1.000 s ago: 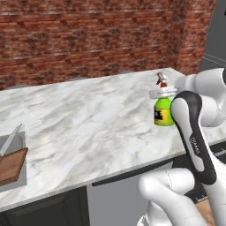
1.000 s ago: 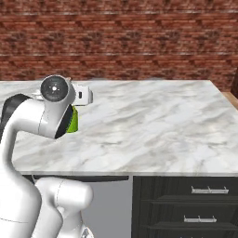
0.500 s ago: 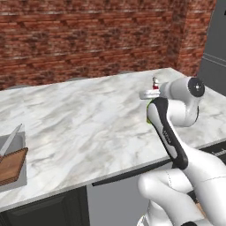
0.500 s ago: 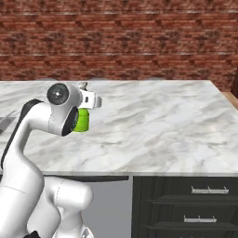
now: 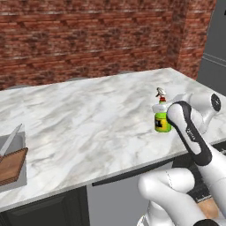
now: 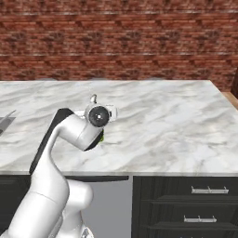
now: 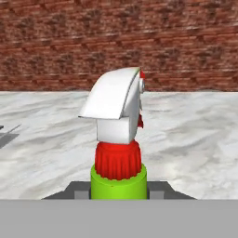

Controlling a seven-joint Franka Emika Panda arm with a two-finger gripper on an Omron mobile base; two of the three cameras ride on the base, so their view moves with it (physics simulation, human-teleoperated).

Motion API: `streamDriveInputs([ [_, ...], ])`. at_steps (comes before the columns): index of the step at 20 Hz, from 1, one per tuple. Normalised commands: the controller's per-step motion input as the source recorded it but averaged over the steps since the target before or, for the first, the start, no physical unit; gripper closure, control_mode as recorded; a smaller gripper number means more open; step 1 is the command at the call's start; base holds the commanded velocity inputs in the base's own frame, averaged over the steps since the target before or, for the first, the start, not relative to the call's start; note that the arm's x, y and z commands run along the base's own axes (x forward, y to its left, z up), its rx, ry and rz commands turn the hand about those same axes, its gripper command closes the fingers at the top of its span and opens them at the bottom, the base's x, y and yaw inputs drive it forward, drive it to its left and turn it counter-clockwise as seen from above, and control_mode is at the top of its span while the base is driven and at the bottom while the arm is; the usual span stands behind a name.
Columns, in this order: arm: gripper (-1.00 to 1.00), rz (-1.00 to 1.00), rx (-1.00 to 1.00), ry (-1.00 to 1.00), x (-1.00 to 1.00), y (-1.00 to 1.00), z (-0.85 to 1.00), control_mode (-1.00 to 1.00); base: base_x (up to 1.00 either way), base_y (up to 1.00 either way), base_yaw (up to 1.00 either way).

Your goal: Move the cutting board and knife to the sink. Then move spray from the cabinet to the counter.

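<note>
Your two-finger gripper has its jaws pinching the small green spray bottle with red neck and white trigger nozzle, upright above the white grey-veined marble counter. Far left, the reddish-brown wooden cutting board and slim silvery knife lie in the grey steel sink.

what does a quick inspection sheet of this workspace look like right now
surface: white marble counter, mostly bare.
job's things: green spray bottle upright near the counter's right front edge; wooden cutting board and knife lying in the sink at far left.
clutter: nothing seen.
grippers: gripper closed around the spray bottle's green body, fingers on either side below the red neck; the bottle's base is above the counter.
cables: nothing seen.
surroundings: red brick wall behind; dark drawers below the counter.
</note>
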Motion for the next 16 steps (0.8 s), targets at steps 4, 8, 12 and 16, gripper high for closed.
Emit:
streamDriveInputs([
  [4, 1.0, 0.32, 0.0, 0.0, 0.04, -0.23, -0.36, -1.0, 0.0, 0.0, 0.0],
  [8, 1.0, 0.32, 0.0, 0.0, 0.04, -0.05, -0.37, -1.0, 0.0, 0.0, 0.0],
  [12, 1.0, 0.24, 0.0, 0.0, 0.01, 0.0, -0.13, -1.0, 0.0, 0.0, 0.0],
  [16, 1.0, 0.02, 0.01, -0.04, 0.01, 0.0, -0.03, -1.0, 0.0, 0.0, 0.0],
])
